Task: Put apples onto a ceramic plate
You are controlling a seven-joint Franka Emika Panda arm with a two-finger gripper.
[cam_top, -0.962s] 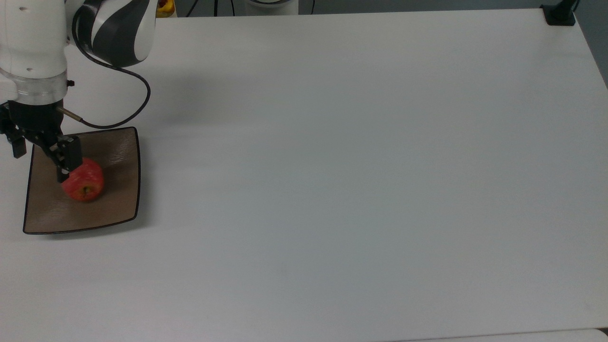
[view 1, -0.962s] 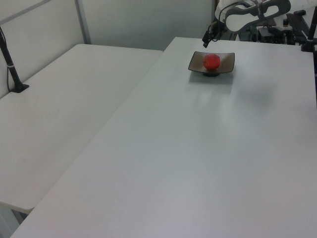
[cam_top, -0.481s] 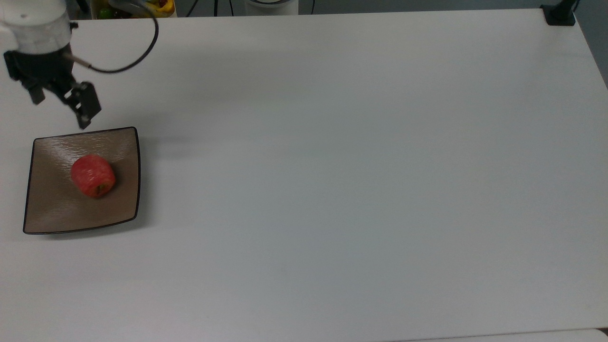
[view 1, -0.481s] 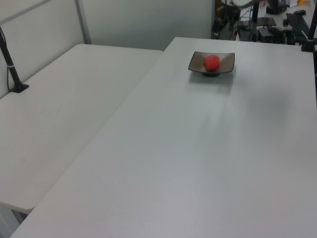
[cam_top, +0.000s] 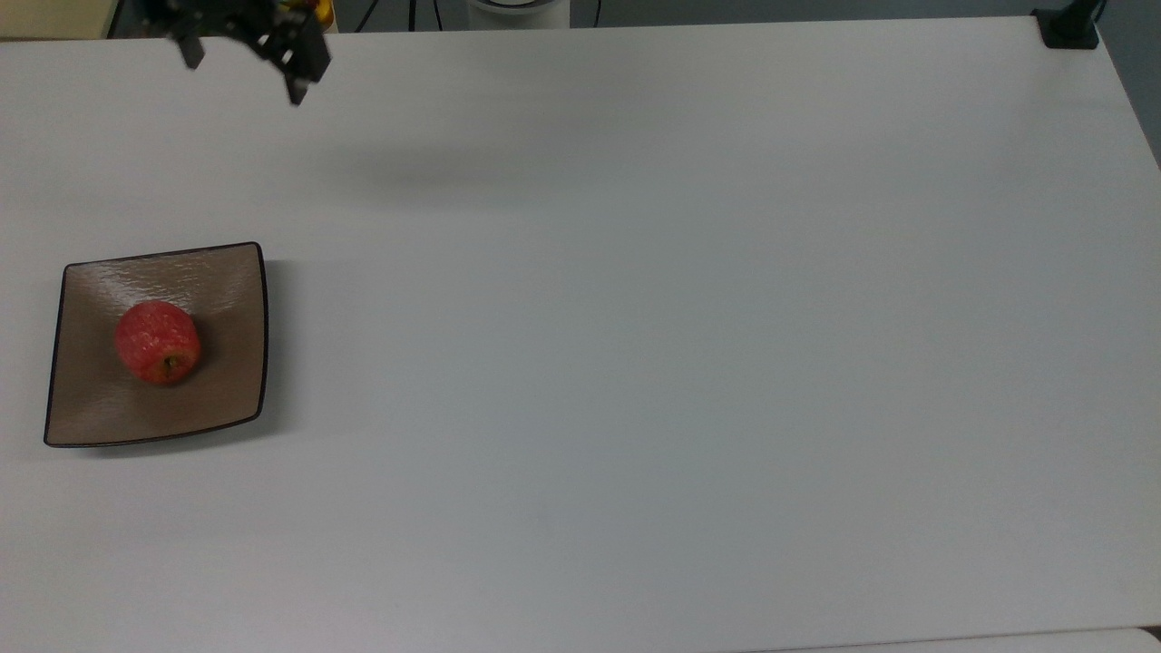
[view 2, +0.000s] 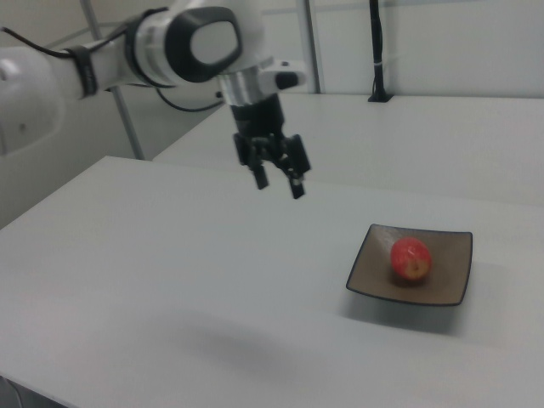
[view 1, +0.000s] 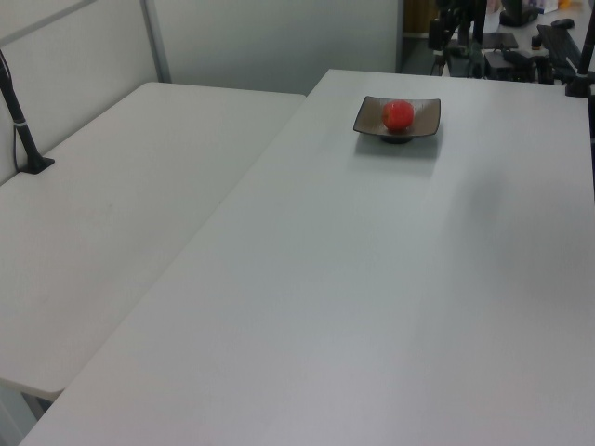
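Observation:
A small red apple (cam_top: pixel 157 343) lies on the square tan-brown ceramic plate (cam_top: pixel 222 290) near the top view's left edge, free of any grip. The left view shows the apple (view 1: pixel 398 114) on the plate (view 1: pixel 425 118) at the far end of the table. In the right view the apple (view 2: pixel 410 258) rests in the plate (view 2: pixel 446 276) at the lower right. My gripper (cam_top: pixel 243 80) hangs open and empty at the top view's upper left, far from the plate. In the right view the gripper (view 2: pixel 279 184) is high above the table, left of the plate.
A black post base (cam_top: pixel 1068 27) stands on the table's corner at the top view's upper right. A second white table (view 1: pixel 121 204) adjoins in the left view, with a black post (view 1: pixel 23 130) on it. White arm links (view 2: pixel 153 51) reach in from the right view's upper left.
The gripper rose and drew away from the plate toward the top view's upper edge and rightward. The apple shifted slightly on the plate.

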